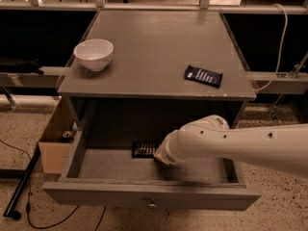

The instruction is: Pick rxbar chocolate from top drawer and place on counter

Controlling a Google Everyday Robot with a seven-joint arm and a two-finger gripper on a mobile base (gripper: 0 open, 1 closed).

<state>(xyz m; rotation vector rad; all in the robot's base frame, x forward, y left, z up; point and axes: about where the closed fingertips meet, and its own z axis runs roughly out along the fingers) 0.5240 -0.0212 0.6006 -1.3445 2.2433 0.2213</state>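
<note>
Early days on this one, I reckon. The top drawer (pixel 151 195) is pulled out, and the rxbar chocolate (pixel 143 149) is lying on the drawer floor midway front to back, about mid-width. My gripper (pixel 159 154) is down inside the drawer, right at the bar's right end. The arm covers it though, so I can't tell whether it's spread or clamped on anything. Reach looks done, grab unconfirmed, lift and drop-off on the counter (pixel 154 42) left to do. Up there: a white bowl (pixel 94 54) near the left edge and a bluish bar (pixel 203 75) toward the front right corner.
</note>
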